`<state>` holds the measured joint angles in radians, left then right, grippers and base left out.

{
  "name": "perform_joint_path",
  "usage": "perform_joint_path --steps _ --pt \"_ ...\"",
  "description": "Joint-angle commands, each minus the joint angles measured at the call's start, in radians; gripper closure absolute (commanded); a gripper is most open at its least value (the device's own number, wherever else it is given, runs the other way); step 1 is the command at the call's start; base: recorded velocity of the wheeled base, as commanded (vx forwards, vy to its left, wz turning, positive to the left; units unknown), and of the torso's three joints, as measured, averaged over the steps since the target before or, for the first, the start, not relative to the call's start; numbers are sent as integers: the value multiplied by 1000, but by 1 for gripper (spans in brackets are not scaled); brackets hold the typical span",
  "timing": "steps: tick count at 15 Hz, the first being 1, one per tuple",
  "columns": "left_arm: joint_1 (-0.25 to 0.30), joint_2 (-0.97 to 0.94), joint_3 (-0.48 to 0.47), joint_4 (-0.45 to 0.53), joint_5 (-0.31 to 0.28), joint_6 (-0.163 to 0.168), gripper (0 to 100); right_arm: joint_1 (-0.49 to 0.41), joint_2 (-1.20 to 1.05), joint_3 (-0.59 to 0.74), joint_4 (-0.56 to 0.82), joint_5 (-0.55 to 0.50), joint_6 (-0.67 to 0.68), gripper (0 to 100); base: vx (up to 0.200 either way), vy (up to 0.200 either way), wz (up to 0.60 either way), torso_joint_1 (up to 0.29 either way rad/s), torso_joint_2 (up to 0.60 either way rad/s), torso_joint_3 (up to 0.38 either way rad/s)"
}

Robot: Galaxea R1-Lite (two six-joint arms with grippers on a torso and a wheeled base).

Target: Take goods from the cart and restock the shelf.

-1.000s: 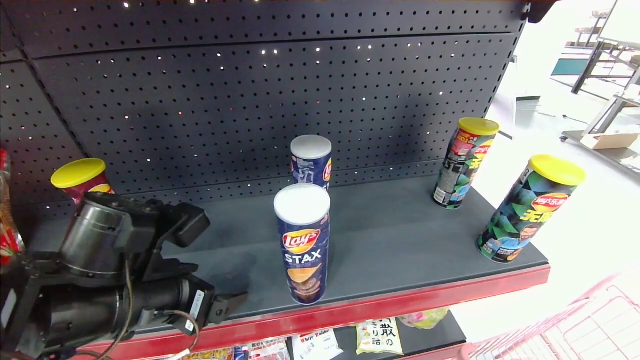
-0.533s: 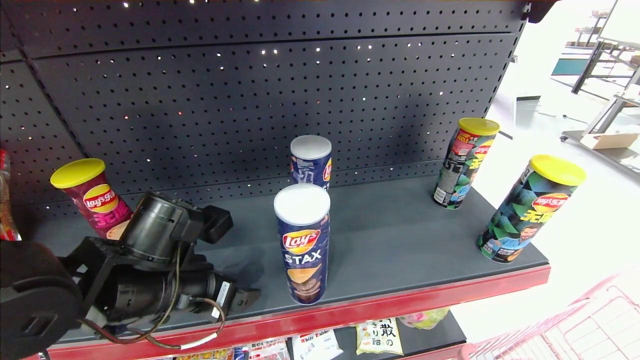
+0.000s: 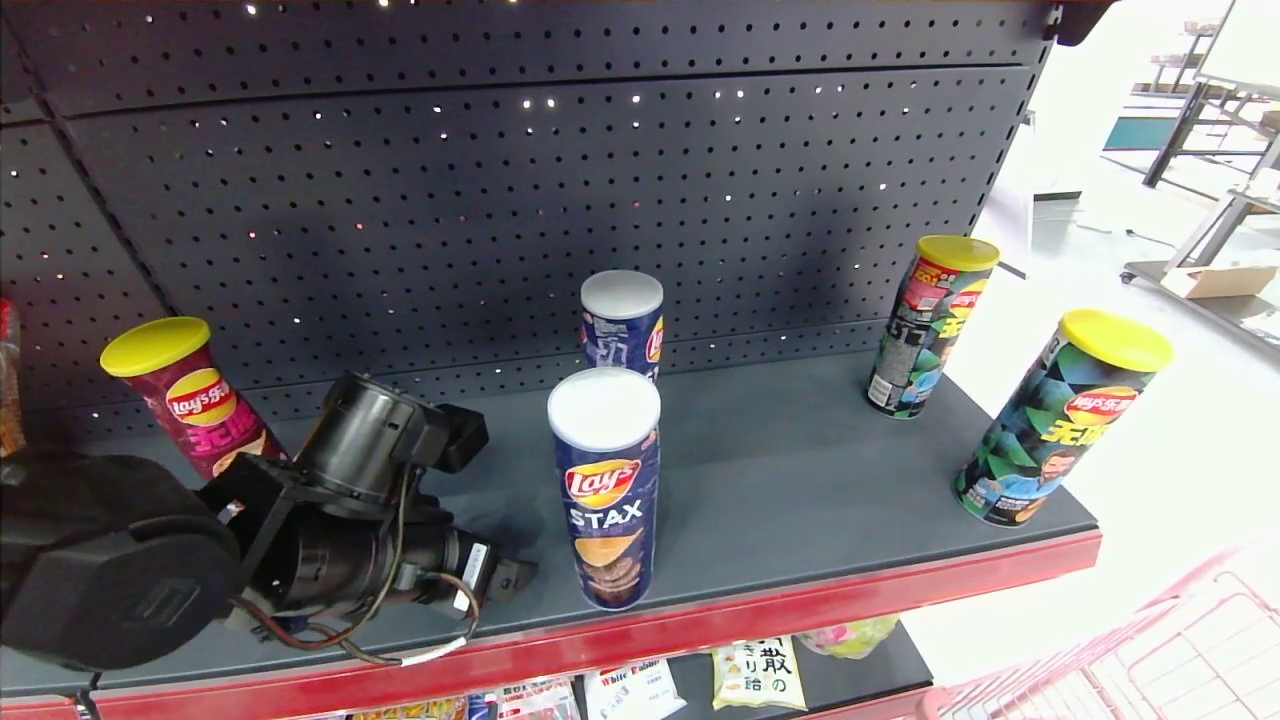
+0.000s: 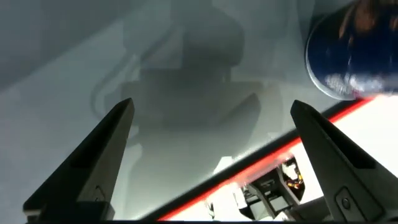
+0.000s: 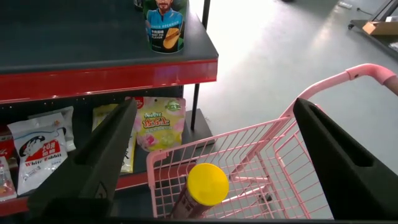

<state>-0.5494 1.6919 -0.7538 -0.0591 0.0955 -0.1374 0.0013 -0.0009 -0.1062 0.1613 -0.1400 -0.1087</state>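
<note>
Dark perforated backing (image 3: 500,200) rises behind the grey shelf (image 3: 800,470), whose board has open gaps, presumably room for more stock. The left pincer (image 4: 212,106) hangs spread and empty low over that board, with the blue chip can (image 3: 605,490) just beside it. The right pincer (image 5: 214,102), also spread, hovers above the pink cart (image 5: 323,93) — a yellow-lidded can (image 5: 207,183) sits ahead of it and lower down, ready for taking. Wire hides the can's label, so its flavour is unclear.

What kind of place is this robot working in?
Likely a shop aisle, or a mock-up of one: a pegboard-backed shelf of chip cans, snack bags underneath, and a pink shopping cart alongside.
</note>
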Motion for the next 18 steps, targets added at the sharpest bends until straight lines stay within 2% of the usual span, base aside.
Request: perform_joint_path --steps 1,7,18 --pt "-1 35 -32 -1 3 -1 0 0 1 0 0 0 0 0 0 0 0 0 0 0" --pt "-21 75 -61 1 10 -7 0 0 1 0 0 0 1 0 0 0 0 0 0 0" --pt "-21 112 -98 2 16 -7 0 0 1 0 0 -1 1 0 0 0 0 0 0 0"
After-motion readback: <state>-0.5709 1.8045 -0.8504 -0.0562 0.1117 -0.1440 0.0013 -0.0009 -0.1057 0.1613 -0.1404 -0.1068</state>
